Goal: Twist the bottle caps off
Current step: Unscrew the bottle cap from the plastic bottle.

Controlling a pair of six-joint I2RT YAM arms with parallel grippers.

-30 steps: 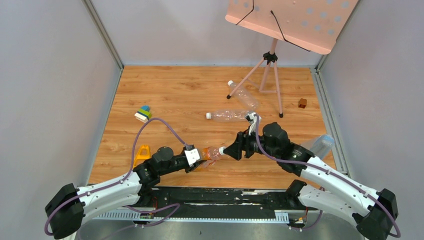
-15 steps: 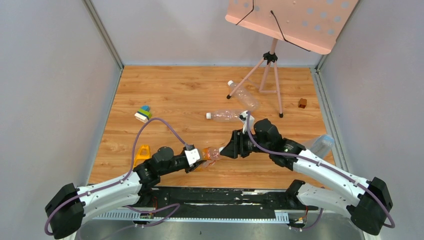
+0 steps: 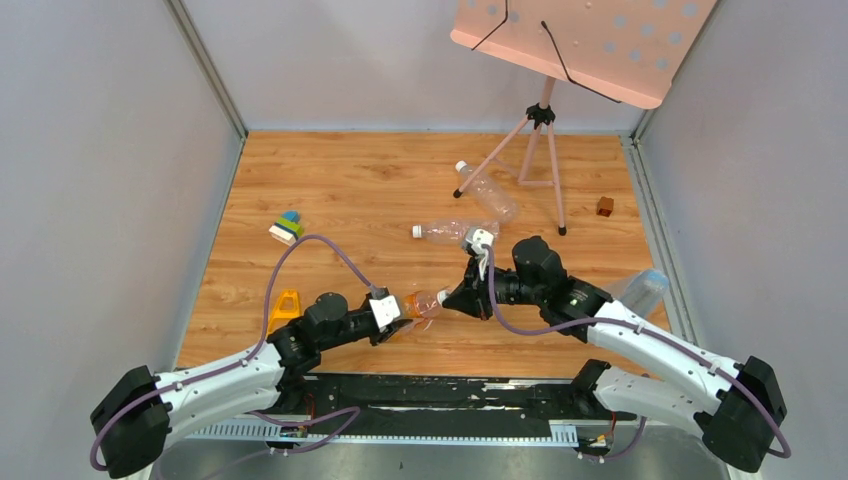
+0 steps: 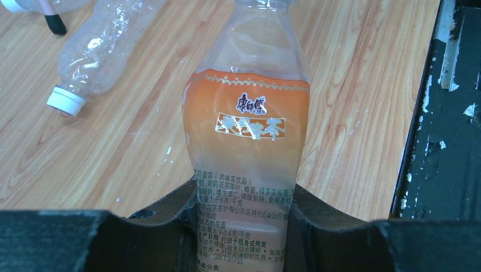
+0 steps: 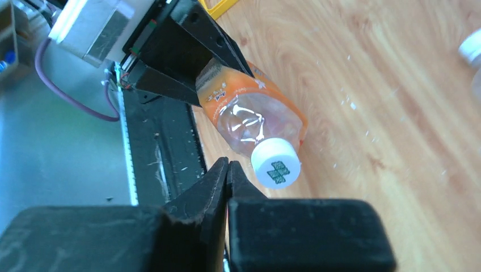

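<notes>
- My right end effector (image 5: 227,170) is clenched, its two fingers pressed flat together with nothing between them.
- The white cap (image 5: 275,169) sits just beside those fingertips, off to one side and ungripped. It is on the neck, and I cannot tell whether it has been loosened at all.
- That cap belongs to the orange-labelled bottle (image 4: 247,124), which lies tilted low over the near edge of the desk (image 3: 350,190), neck pointing at my right wrist.
- My left end effector (image 4: 244,192) is grasping that bottle around its lower body, one finger on each side of the label.
- I judge the step in hand to be taking hold of this first cap, and this grip has missed it.
- The next move calls for spreading the right fingers, shifting sideways until the cap lies between them, closing on its rim, then twisting about the neck's axis while the left holds firm.
- Farther out on the desk lie two clear bottles (image 3: 450,232), each with its own white cap (image 3: 417,232) on, waiting their turn.
</notes>
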